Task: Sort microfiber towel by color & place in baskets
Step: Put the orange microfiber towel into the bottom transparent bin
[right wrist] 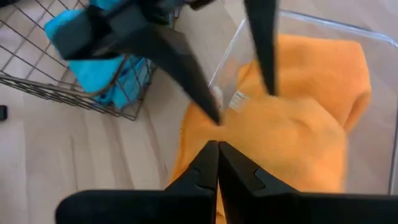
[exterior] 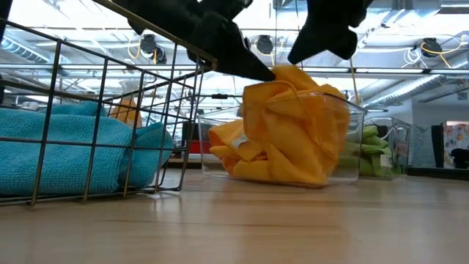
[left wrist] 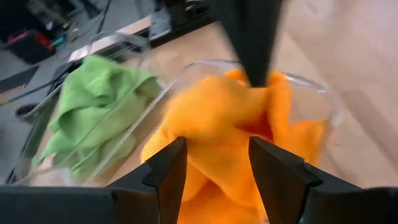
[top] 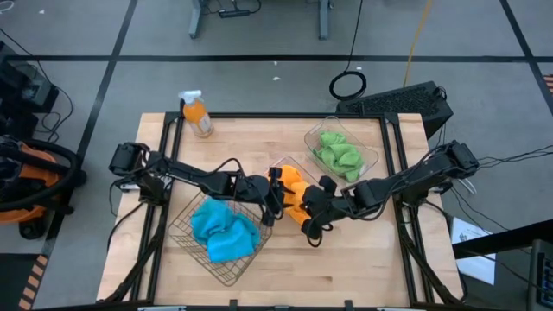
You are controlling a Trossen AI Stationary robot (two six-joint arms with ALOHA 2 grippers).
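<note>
An orange microfiber towel (exterior: 293,125) is heaped in a clear tub (exterior: 350,158) at the table's middle and rises above its rim. My left gripper (left wrist: 214,155) comes from the table's left, open, with a fingertip (exterior: 270,72) at the heap's top. My right gripper (right wrist: 217,146) comes from the right, shut, its tip (left wrist: 257,78) at the same heap. Blue towels (top: 223,229) lie in the dark wire basket (top: 186,229). Green towels (top: 339,155) lie in a second clear tub (top: 371,155). My left gripper's open fingers (right wrist: 214,115) stand apart over the top of the orange heap, slanting down from the table's left. Nothing is pinched between them, and I cannot tell whether the tips touch the cloth. My right gripper's shut fingertips meet a fold on top of the orange towel (left wrist: 264,96), slanting down from the table's right. The towel stays in the tub. Whether the tips press it or only reach it I cannot tell.
An orange spray bottle (top: 197,114) stands near the table's far left corner. The wire basket sits close beside the orange tub on its left. Bare wood (top: 363,259) lies along the near right of the table.
</note>
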